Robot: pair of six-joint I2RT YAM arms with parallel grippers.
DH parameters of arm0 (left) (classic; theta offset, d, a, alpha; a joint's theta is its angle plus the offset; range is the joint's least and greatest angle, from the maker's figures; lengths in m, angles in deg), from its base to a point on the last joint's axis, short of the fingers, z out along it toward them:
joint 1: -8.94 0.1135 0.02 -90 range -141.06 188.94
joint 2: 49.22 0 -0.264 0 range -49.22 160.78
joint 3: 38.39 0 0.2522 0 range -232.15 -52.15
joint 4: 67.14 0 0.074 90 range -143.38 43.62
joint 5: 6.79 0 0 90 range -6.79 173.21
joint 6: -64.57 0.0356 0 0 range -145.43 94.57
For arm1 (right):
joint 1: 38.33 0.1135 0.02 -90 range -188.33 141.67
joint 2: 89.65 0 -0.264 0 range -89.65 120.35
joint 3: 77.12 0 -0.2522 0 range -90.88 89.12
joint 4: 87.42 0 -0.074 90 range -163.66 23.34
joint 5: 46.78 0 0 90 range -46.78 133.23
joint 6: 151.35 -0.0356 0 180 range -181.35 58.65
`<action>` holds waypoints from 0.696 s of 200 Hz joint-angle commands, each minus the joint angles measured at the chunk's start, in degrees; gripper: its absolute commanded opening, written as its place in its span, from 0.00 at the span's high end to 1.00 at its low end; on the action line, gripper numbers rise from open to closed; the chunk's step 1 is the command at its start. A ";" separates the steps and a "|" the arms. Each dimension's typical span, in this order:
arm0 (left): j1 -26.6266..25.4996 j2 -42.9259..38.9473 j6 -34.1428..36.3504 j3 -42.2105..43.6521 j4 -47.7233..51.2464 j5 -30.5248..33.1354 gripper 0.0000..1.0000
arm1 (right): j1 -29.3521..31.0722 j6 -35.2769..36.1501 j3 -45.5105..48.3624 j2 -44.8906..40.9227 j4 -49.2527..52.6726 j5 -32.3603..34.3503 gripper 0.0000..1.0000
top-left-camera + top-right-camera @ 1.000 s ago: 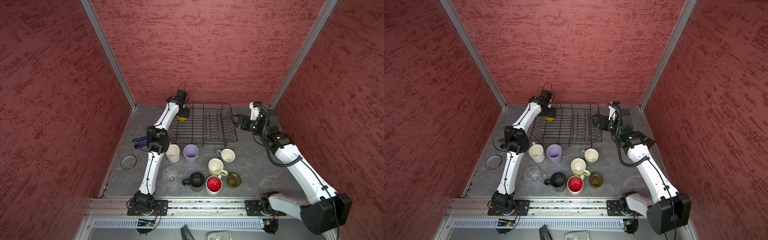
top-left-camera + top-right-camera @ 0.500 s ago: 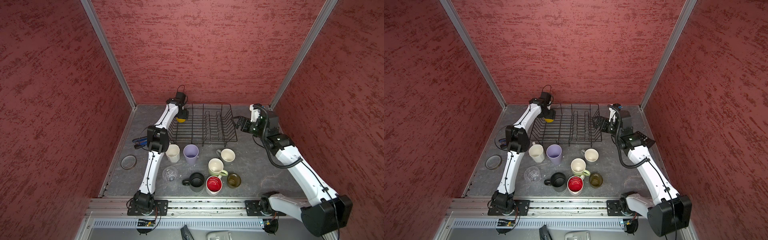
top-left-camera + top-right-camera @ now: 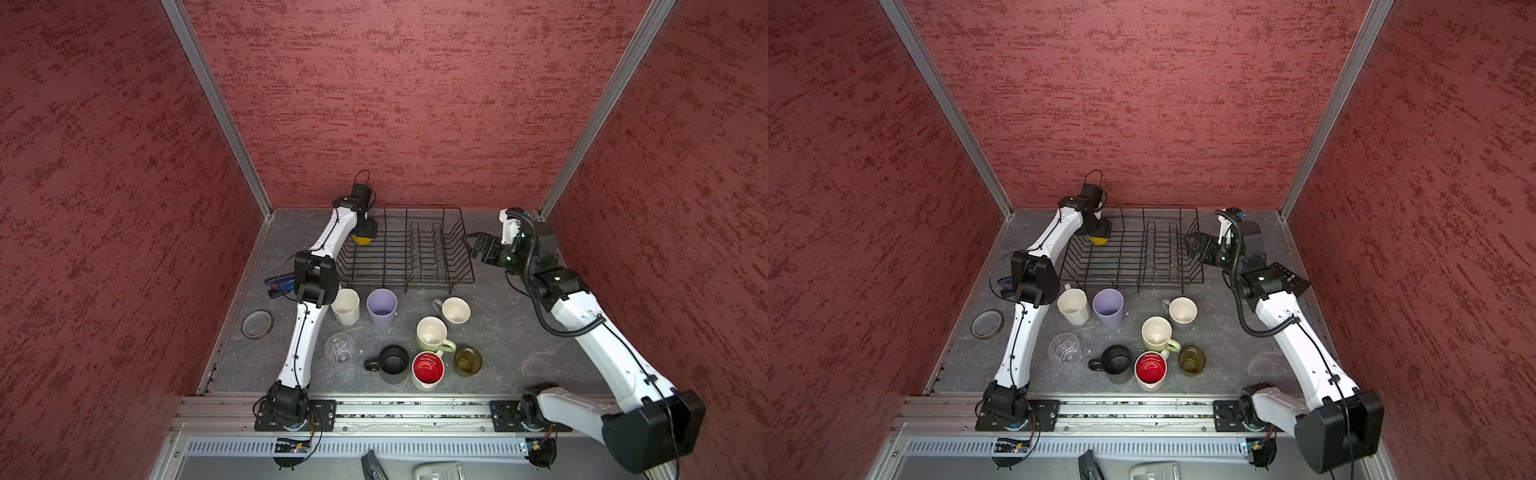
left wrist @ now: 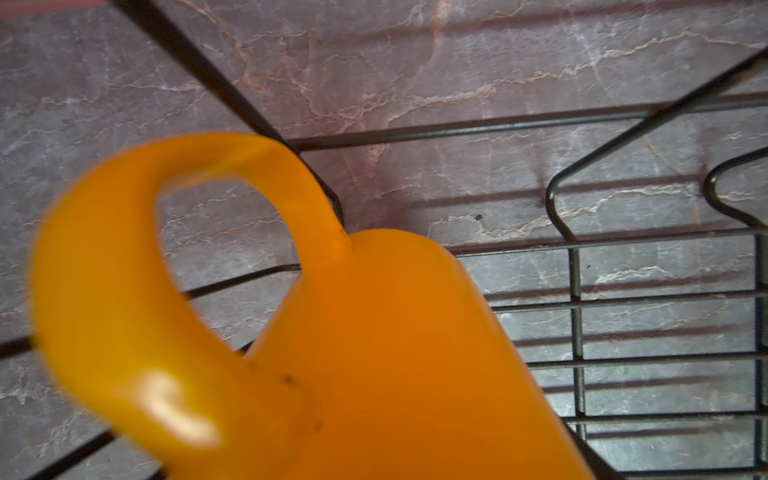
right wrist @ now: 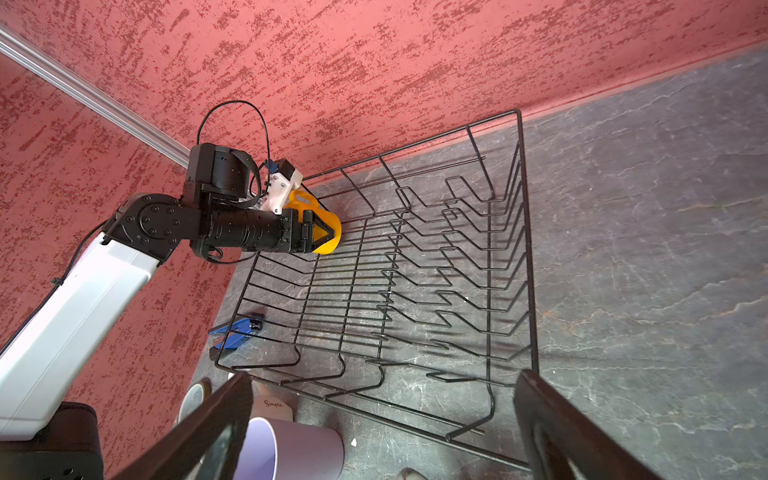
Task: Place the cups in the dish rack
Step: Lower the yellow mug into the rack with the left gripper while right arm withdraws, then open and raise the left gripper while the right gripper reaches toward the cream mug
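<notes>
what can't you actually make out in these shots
Left wrist view: the yellow mug is blurred and cut off; whether it rests on the dish rack is unclear.
Both top views: the left arm's elbow hides most of the blue object.
Both top views: the bottom edge cuts off the grey object.

You've got the L gripper (image 3: 365, 229) at the far-left corner of the dish rack (image 3: 407, 286) w/ the yellow mug (image 3: 360, 240) at its tip. The mug is only partly visible under the black fingers. R gripper (image 3: 469, 246) hangs just beside the rack's right side, jaws apart.

On the table (image 3: 498, 340) in front of the rack:
- white faceted mug (image 3: 345, 306)
- lilac tumbler (image 3: 381, 308)
- grey mug (image 3: 455, 311)

Nearer you:
- clear glass (image 3: 340, 348)
- pale green mug (image 3: 432, 334)
- black mug (image 3: 392, 363)
- red-inside mug (image 3: 428, 370), touching the green one's handle
- olive glass (image 3: 468, 360)

Tape roll (image 3: 257, 324) and a blue item (image 3: 279, 282) lie left of the L arm (image 3: 307, 332).
</notes>
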 commanded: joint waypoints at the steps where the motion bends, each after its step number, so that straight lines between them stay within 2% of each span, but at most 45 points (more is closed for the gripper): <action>1: 0.15 -0.64 -0.03 -1.83 -1.19 -0.37 0.13 | -0.30 -0.65 0.38 -0.80 0.02 0.20 0.01; 14: 0.15 -0.92 0.08 -1.90 -1.19 -0.66 0.08 | -0.31 -0.64 0.36 -0.71 -0.15 0.11 0.01; 82: 0.07 -3.43 -0.73 -1.81 -0.45 -1.78 0.01 | -0.32 -0.04 -0.21 -0.47 0.55 0.58 0.01; 119: -0.01 -8.02 -1.43 -1.04 0.09 -1.29 0.00 | -0.24 1.69 -2.28 0.90 6.73 2.66 0.04; 139: -0.24 -12.67 -1.83 2.40 -2.16 -1.42 0.01 | -0.28 2.72 -2.54 1.22 11.02 4.09 0.06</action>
